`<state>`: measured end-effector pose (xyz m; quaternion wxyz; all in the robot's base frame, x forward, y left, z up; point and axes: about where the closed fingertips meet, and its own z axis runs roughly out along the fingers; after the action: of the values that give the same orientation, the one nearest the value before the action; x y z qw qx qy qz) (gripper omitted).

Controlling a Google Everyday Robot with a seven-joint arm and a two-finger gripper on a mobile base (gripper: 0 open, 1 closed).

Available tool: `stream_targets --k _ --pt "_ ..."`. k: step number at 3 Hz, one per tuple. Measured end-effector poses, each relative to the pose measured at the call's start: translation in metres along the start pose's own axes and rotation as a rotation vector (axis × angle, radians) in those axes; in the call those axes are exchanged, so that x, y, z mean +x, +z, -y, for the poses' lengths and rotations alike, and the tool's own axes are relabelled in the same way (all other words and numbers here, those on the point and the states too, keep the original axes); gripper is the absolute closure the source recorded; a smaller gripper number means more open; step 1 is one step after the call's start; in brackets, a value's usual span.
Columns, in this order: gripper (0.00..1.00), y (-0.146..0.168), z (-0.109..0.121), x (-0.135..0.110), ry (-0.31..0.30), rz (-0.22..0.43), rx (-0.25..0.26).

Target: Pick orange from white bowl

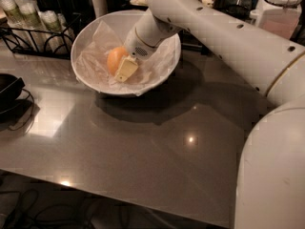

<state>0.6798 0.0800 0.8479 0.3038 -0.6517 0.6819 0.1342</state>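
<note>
The white bowl [157, 75] stands at the back of the grey table, lined with crinkled translucent paper. The orange [113, 58] lies inside it, left of centre. My gripper [121, 67] reaches down into the bowl from the right and sits right against the orange, with its pale tip covering the fruit's lower right side. The far side of the orange and of the gripper is hidden. My white arm [214, 27] runs from the right across the bowl's rim.
A black wire rack [33, 30] with bottles stands at the back left. A dark black dish [8, 92] sits at the left edge. A clear jar [281, 13] stands at the back right. The grey tabletop [143, 151] stretches toward the front.
</note>
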Motion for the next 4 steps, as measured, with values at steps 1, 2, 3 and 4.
stream_targets --k 1,2,3,4 --pt "1.0 0.0 0.0 0.0 0.0 0.001 0.0" --pt "1.0 -0.002 -0.003 -0.005 -0.009 0.014 0.002" --pt "1.0 -0.021 -0.014 -0.025 -0.056 0.079 0.026" --pt "1.0 -0.05 -0.029 -0.045 -0.105 0.148 0.061"
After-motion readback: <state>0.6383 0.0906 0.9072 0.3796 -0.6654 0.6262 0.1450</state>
